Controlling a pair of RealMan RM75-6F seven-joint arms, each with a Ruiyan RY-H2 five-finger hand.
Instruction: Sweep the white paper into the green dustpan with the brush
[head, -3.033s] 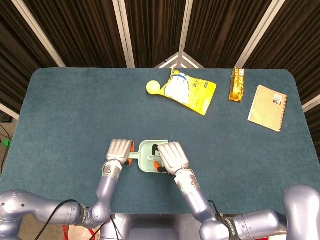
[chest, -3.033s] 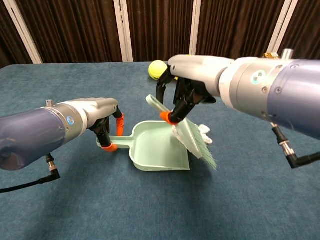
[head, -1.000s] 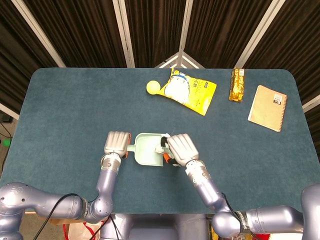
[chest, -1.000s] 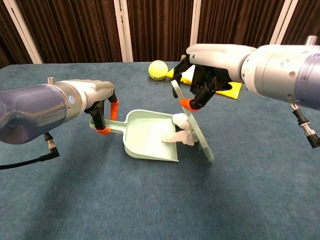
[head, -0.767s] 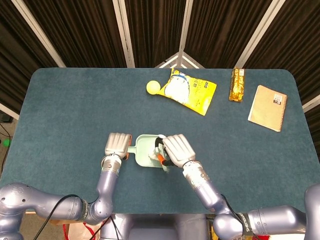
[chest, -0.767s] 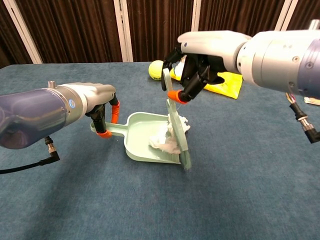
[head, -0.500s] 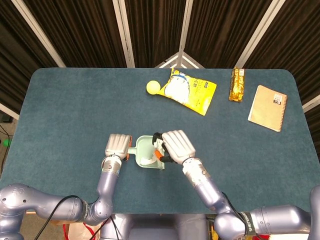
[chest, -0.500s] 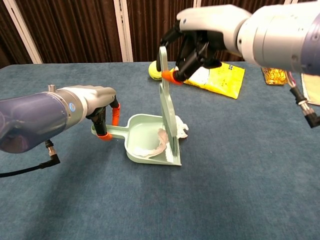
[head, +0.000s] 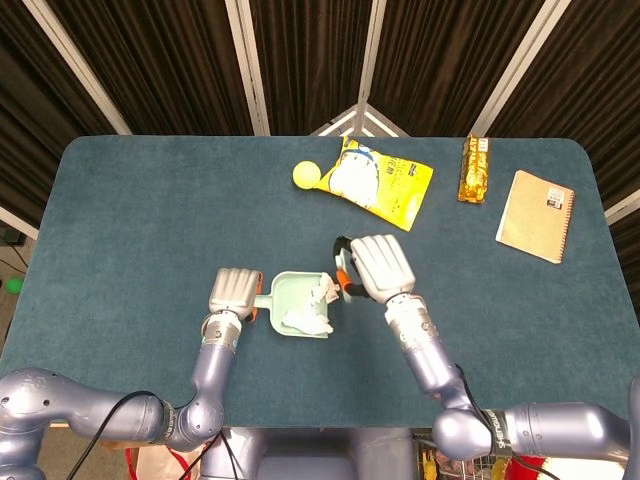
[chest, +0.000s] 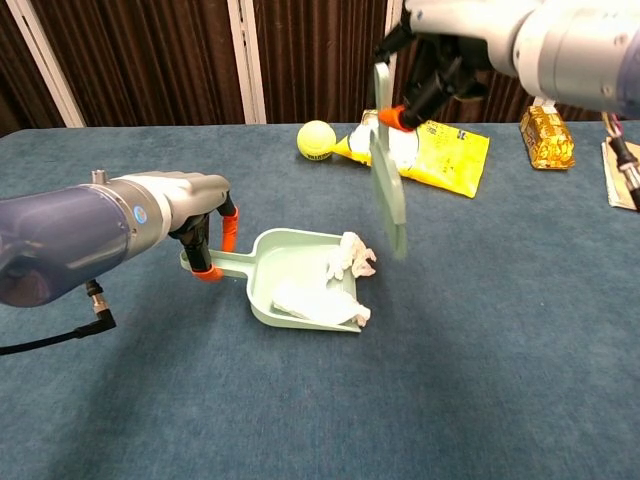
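The green dustpan (chest: 285, 265) (head: 285, 297) lies flat on the blue table, mouth toward the right. Crumpled white paper (chest: 320, 303) (head: 305, 318) lies inside it, with a second white wad (chest: 349, 254) at its far right rim. My left hand (chest: 195, 220) (head: 234, 290) grips the dustpan's handle (chest: 222, 264). My right hand (chest: 440, 50) (head: 378, 264) holds the pale green brush (chest: 388, 190) by its handle, lifted well above the table, bristles hanging down and clear of the pan.
A yellow ball (head: 304, 176) and a yellow snack bag (head: 385, 180) lie behind the dustpan. Further right sit a gold wrapped bar (head: 474, 168) and a tan notebook (head: 535, 215). The table's near edge runs close below my arms.
My right hand has lifted the brush up and to the right, out of the dustpan. The paper it pushed now lies inside the pan. The left hand has stayed on the handle.
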